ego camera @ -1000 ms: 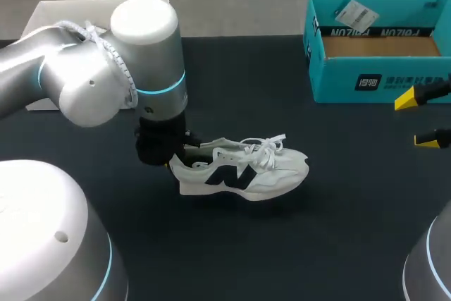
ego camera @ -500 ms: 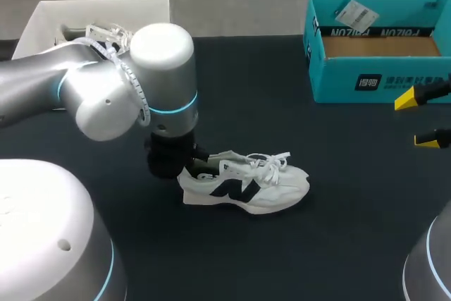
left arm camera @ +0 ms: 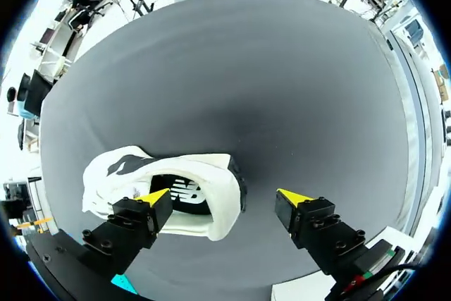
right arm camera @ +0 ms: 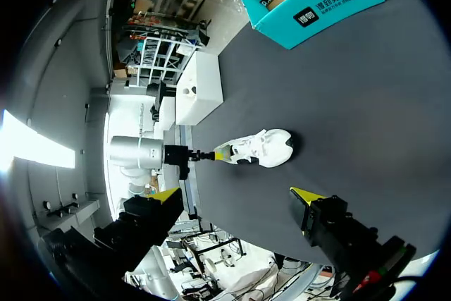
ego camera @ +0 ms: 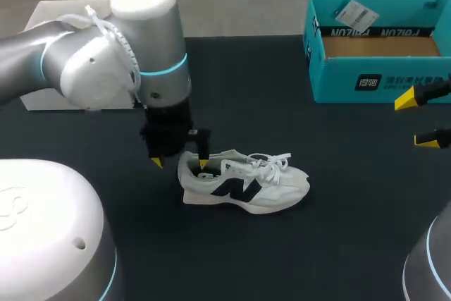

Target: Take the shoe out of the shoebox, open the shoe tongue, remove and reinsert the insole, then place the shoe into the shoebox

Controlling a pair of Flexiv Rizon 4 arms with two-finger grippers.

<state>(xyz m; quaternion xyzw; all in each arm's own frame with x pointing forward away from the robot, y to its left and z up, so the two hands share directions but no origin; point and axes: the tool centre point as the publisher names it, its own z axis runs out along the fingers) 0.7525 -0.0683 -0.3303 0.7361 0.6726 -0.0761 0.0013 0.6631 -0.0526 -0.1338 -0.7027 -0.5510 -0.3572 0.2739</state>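
Count at the table: one loose shoe (ego camera: pixel 243 180), another in the white box. One teal shoebox (ego camera: pixel 380 79), carrying one paper tag (ego camera: pixel 352 13). One white box (ego camera: pixel 53 13) at the far left edge. Two arms: left arm (ego camera: pixel 106 68), right arm (ego camera: pixel 431 266). Two grippers: left gripper (ego camera: pixel 180 163), right gripper (ego camera: pixel 417 119). Two yellow tips apiece, four in all.

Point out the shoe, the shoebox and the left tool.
shoe (ego camera: pixel 243 187), head view, on its side panel.
shoebox (ego camera: pixel 402 79), head view, on its front wall.
left tool (left arm camera: pixel 223 195), left wrist view, midway between its yellow tips.
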